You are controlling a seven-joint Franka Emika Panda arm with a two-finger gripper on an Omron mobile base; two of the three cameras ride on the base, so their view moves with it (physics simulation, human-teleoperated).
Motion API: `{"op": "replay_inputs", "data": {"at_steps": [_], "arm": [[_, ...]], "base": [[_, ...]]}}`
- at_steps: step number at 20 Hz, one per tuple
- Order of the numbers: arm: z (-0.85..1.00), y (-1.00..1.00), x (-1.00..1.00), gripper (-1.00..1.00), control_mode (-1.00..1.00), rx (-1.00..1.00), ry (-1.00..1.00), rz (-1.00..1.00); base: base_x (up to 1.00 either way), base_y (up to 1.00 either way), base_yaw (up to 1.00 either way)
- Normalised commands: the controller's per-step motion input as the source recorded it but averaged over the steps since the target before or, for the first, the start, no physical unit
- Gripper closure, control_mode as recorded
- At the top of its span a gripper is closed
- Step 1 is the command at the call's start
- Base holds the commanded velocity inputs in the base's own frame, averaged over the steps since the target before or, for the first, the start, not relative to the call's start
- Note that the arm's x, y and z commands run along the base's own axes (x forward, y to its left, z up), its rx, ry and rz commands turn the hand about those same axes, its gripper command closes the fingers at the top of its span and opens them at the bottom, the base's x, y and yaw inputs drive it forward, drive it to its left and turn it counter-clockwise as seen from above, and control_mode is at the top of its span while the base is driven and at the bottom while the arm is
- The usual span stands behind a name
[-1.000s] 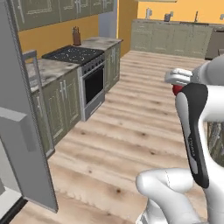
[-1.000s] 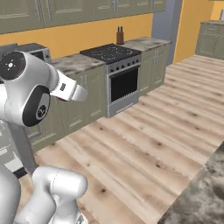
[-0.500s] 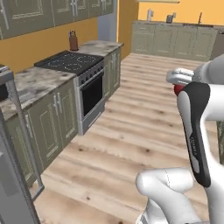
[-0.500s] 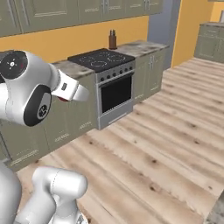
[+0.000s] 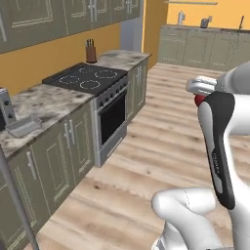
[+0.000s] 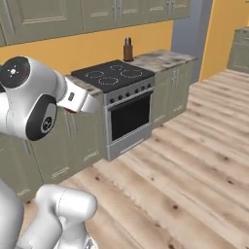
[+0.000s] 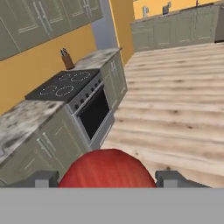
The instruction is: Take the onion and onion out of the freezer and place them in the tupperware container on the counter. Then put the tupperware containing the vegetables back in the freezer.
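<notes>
A bright red onion (image 7: pixel 107 166) sits between my two dark fingertips (image 7: pixel 41 179), and my gripper (image 7: pixel 107 180) is shut on it. From the left base camera the onion (image 5: pixel 198 100) peeks out red under the white hand (image 5: pixel 199 89), high over the wooden floor. In the right base view the hand (image 6: pixel 78 103) is carried in front of the stove. The tupperware container (image 5: pixel 23 126), a low grey box, rests on the marbled counter (image 5: pixel 46 103) at the left. A thin grey edge of the freezer door (image 5: pixel 13 195) crosses the lower left corner.
A black-topped stove with an oven (image 5: pixel 93 83) breaks the counter run, and a knife block (image 5: pixel 90 50) stands beyond it. A silver toaster oven (image 5: pixel 5 107) sits beside the grey box. Wooden floor (image 5: pixel 161 136) spreads wide to the right, with more cabinets (image 5: pixel 205 46) at the far wall.
The whole scene has slid as the base moved: the freezer door has passed almost out at the left, and the counter and stove have come nearer. The hand still holds the onion.
</notes>
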Motion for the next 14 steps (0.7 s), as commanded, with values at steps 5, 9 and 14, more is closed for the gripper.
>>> {"op": "replay_inputs", "data": {"at_steps": [5, 9, 14], "arm": [[0.00, 0.00, 0.00, 1.00, 1.00, 0.00, 0.00, 0.00], [0.00, 0.00, 0.00, 1.00, 1.00, 0.00, 0.00, 0.00], [0.00, 0.00, 0.00, 1.00, 1.00, 0.00, 0.00, 0.00]], "base": [[1.00, 0.00, 0.47], [1.00, 0.00, 0.60], [1.00, -0.07, 0.65]]}}
